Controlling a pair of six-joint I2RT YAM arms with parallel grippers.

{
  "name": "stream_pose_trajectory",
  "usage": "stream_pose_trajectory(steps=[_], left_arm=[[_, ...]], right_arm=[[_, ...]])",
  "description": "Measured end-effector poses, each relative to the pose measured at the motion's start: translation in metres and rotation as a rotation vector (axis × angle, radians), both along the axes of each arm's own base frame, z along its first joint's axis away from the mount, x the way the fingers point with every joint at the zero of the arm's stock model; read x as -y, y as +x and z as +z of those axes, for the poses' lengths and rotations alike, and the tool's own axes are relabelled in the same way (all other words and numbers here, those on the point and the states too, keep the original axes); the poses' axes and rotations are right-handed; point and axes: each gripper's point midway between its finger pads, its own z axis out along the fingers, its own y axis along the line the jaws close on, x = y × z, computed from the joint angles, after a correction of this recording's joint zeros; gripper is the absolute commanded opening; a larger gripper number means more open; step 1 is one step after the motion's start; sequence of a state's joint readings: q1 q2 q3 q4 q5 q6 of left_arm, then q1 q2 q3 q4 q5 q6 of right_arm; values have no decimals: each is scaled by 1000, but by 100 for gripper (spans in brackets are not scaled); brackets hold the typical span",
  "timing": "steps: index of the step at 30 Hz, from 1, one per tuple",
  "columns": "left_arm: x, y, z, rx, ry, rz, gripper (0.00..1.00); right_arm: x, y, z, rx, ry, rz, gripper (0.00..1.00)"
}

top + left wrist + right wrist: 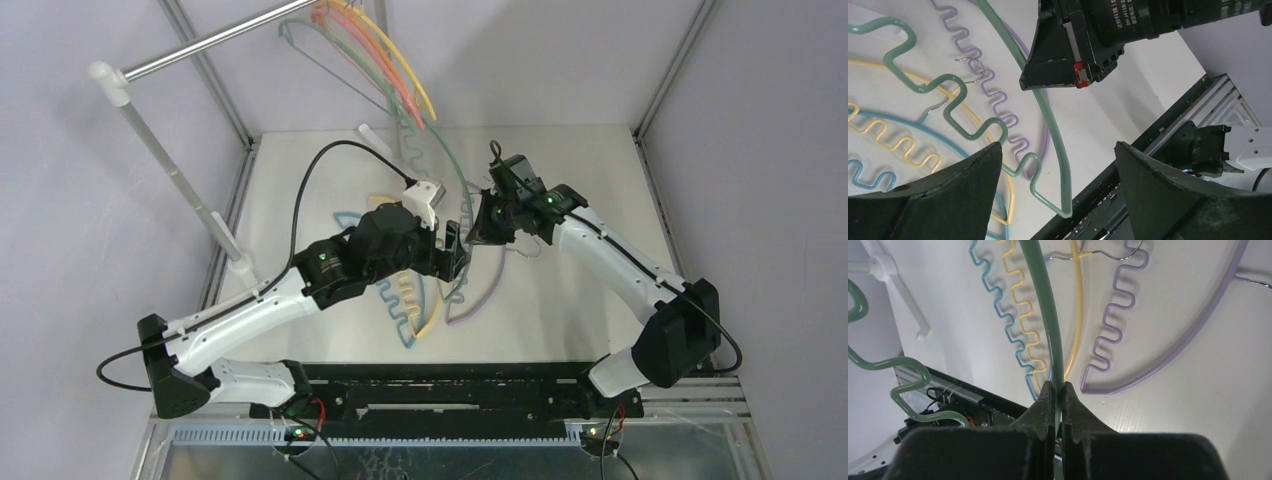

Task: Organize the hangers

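White tabletop (600, 180) lies beneath the green hanger (1047, 325); its arched edge is pinched in the right gripper (1057, 392), pressed together on the thin plastic, probably for carrying to the rail (210, 40); the left gripper (1058, 160) stands spread wide near its lower corner, likely to take it over; 3 more lie flat nearby: purple hanger (1113, 389), yellow hanger (1079, 310), teal hanger (1007, 322); open tabletop rightward leaves swinging room.

You had bright, even light over the white table (560, 300), and the hangers (1048, 315) threw soft, close shadows. Your left wrist view's near fingers (948, 200) sat dark and blurred.
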State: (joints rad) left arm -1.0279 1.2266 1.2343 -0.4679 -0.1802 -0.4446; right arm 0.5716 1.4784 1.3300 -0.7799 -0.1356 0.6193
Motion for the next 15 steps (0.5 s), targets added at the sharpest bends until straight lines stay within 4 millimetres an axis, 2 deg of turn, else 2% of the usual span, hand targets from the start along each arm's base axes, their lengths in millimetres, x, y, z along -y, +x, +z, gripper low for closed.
stream_pose_trajectory(steps=[8, 15], left_arm=[[14, 1, -1, -2, -2, -17, 87], [17, 1, 2, 1, -9, -20, 86]], right_arm=[[-3, -10, 11, 21, 16, 47, 0], [-3, -17, 19, 25, 37, 74, 0]])
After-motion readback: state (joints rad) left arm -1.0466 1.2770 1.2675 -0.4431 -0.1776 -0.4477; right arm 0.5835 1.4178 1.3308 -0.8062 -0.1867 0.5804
